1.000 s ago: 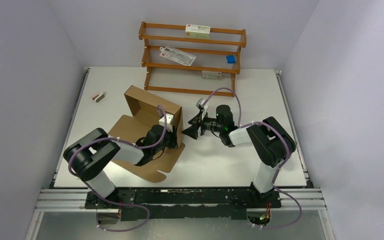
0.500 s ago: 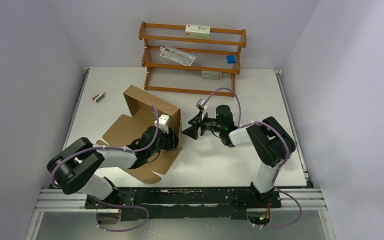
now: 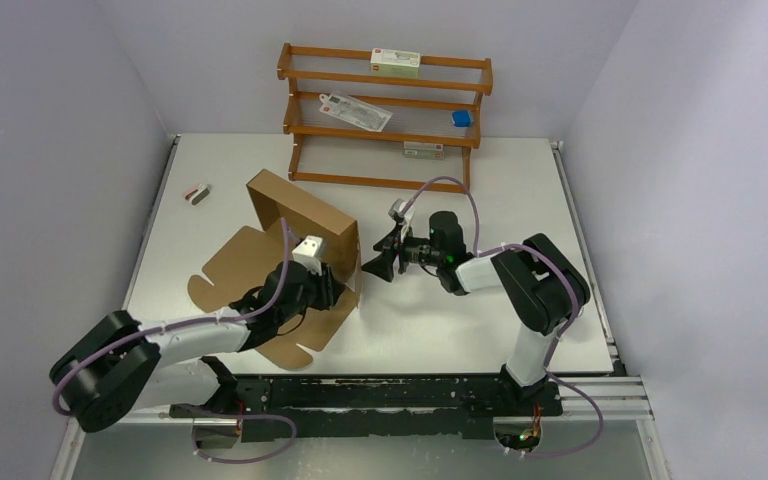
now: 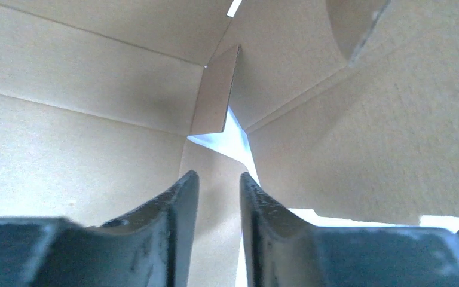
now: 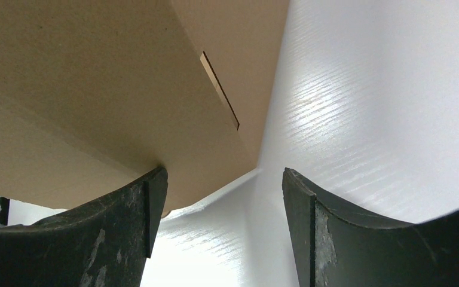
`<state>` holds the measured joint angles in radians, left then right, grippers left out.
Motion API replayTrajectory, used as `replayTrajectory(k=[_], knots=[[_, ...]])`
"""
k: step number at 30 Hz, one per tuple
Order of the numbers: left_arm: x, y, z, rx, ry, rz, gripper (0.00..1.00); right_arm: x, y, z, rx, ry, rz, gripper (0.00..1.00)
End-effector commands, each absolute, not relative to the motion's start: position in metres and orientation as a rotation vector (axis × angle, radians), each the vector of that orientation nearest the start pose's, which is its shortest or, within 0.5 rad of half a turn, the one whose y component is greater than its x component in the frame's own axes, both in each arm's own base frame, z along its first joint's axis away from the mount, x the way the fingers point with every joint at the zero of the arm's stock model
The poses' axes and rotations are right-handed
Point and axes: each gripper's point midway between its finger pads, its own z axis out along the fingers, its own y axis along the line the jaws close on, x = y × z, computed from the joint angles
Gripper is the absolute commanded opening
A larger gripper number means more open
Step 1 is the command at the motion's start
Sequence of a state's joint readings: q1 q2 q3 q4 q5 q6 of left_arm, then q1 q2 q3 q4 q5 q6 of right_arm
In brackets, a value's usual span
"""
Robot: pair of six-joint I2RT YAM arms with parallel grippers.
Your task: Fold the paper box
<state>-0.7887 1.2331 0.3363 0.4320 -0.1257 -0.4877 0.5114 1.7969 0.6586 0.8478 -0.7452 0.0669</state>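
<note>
My left arm reaches low and long from its base at the near left corner, stretched almost flat across the table toward the middle, and my left gripper (image 3: 332,288) sits inside the paper box (image 3: 295,212), pointing into an inner corner. In the left wrist view its fingers (image 4: 179,203) are drawn close together with only a narrow gap and nothing between them; past the tips I see brown cardboard walls, a small flap standing at the corner, and a sliver of white where the panels do not meet. My right arm bends up at the elbow and comes back down, its forearm pointing left, so that my right gripper (image 3: 372,265) is at the box's right outer side. Its jaws are spread wide and hold nothing; in the right wrist view one fingertip (image 5: 152,185) is against the lower edge of the cardboard wall, which has a thin slot cut in it, and the other is over bare table (image 5: 370,89). The box lies left of centre on the white table, half raised: two walls upright, the rest of the sheet flat with its flaps spread toward my left base. At the far edge stands a wooden rack (image 3: 385,130) with small cartons (image 3: 395,62) and a blue item (image 3: 461,118) on its shelves. A small object (image 3: 197,194) lies near the far left corner. Plain pale walls close in three sides.
</note>
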Motion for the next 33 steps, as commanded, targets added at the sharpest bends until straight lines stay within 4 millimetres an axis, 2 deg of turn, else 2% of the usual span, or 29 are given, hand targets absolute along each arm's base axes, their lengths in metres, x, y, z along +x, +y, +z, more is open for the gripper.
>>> replayTrajectory(k=[1,5,9,13,20,27,33], knots=[[0.241,-0.218,0.062,0.175,2.103,-0.61,0.31,0.303,0.315,0.085,-0.952,1.633,1.083,0.74],[0.254,-0.2,0.054,0.062,2.139,-0.558,0.24,0.299,0.317,0.085,-0.954,1.633,1.082,0.75],[0.262,-0.192,0.037,-0.019,2.193,-0.517,0.22,0.294,0.318,0.083,-0.956,1.638,1.081,0.78],[0.264,-0.191,0.018,-0.038,2.252,-0.5,0.19,0.288,0.32,0.086,-0.957,1.633,1.079,0.85],[0.258,-0.197,0.014,-0.02,2.255,-0.558,0.2,0.278,0.327,0.095,-0.927,1.607,1.054,0.94],[0.249,-0.206,0.009,-0.007,2.272,-0.638,0.2,0.293,0.337,0.106,-0.834,1.578,0.958,0.99],[0.243,-0.211,0.003,-0.001,2.289,-0.689,0.19,0.309,0.337,0.113,-0.723,1.565,0.858,1.0]])
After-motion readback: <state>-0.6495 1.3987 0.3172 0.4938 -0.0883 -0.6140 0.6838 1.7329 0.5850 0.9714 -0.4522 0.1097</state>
